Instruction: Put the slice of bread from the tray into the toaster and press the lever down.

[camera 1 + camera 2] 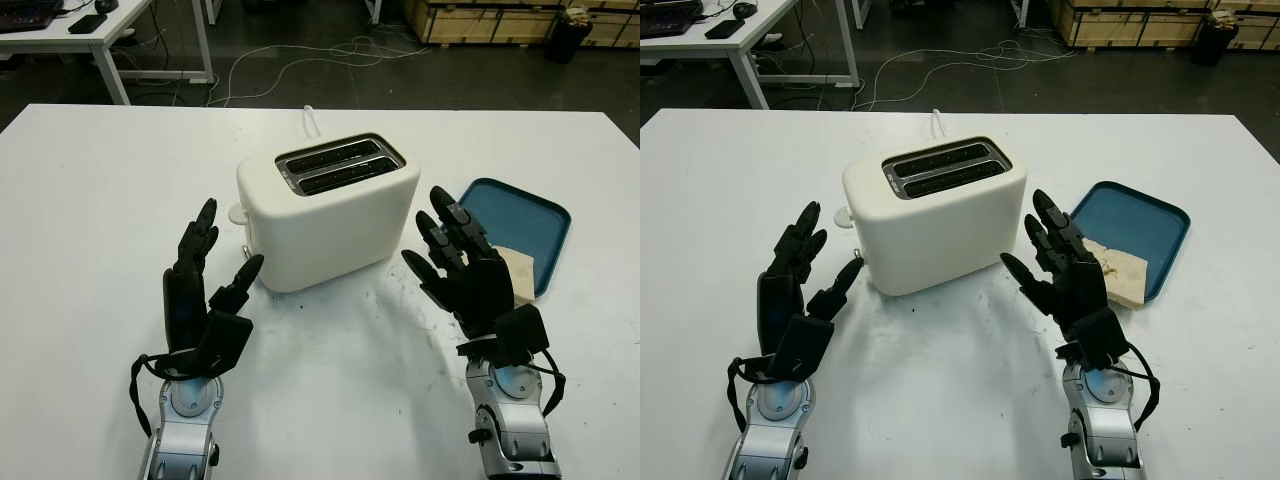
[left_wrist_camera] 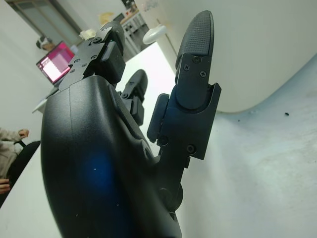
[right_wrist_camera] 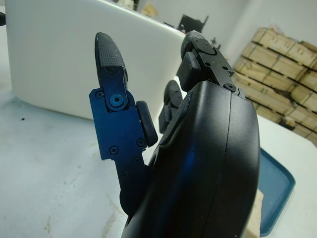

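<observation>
The white toaster (image 1: 328, 210) sits mid-tabletop (image 1: 100, 180) with both slots bare and its lever (image 1: 238, 213) on the left end, up. The slice of bread (image 1: 1118, 270) lies on the blue tray (image 1: 1145, 215), just beside the right robot hand (image 1: 1065, 265), which is open and holds nothing. The left robot hand (image 1: 205, 285) is open too, near the lever end. Judged from here, the reach to the bread could shove the tray or clip the toaster, since the hand stands between them; a thin slice lying flat may slip from three fingers, or catch on the slot edge
</observation>
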### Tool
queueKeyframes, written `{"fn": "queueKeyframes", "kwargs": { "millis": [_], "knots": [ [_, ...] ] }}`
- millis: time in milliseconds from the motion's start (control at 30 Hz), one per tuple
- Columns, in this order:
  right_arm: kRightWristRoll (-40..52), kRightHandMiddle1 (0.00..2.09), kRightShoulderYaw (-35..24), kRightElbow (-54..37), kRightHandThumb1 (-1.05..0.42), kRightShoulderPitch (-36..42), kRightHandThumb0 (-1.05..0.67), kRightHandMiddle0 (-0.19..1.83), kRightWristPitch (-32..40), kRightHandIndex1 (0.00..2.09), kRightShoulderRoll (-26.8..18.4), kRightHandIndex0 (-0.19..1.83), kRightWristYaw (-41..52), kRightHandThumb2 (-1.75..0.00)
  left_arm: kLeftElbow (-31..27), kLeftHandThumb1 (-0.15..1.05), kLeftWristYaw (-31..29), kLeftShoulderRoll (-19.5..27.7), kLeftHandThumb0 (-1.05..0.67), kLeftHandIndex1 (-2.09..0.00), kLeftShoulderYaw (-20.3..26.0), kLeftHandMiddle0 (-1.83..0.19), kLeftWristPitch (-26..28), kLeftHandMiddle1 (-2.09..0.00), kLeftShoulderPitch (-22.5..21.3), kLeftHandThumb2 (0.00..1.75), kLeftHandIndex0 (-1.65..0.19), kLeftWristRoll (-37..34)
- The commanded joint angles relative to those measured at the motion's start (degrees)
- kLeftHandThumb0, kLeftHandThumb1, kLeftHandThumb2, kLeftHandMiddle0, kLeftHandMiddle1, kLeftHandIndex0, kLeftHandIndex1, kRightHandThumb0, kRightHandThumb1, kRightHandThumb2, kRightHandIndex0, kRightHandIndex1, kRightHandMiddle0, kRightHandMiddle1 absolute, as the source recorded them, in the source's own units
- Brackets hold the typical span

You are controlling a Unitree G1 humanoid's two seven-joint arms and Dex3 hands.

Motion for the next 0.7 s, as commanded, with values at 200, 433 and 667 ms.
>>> {"fn": "queueKeyframes", "kwargs": {
  "millis": [200, 433, 667],
  "knots": [
    [1.2, 0.00, 0.7, -0.6, -0.92, 1.4, -0.51, 0.27, 1.9, 0.00, 0.1, 0.23, 1.0, -0.08, -0.9, 0.92, -0.6, 0.7, -0.62, 0.00, -0.8, -0.31, 0.2, -0.30, 1.8, 0.21, -0.33, 1.1],
    [0.5, 0.01, 0.6, 0.3, -0.92, 0.9, -0.54, 0.30, 0.5, 0.02, -0.4, 0.28, 2.2, -0.05, 0.1, 0.92, -0.2, 0.4, -0.66, -0.01, -0.8, -0.33, 0.4, -0.31, 1.0, 0.20, -0.34, 0.9],
    [-24.0, 0.02, -1.1, -4.3, -0.90, 5.9, -0.55, 0.35, -14.9, 0.03, -6.5, 0.35, -10.6, -0.01, -0.9, 0.92, -0.8, 0.6, -0.62, 0.00, -0.1, -0.32, -0.1, -0.31, 1.4, 0.19, -0.34, -0.5]
  ]
}}
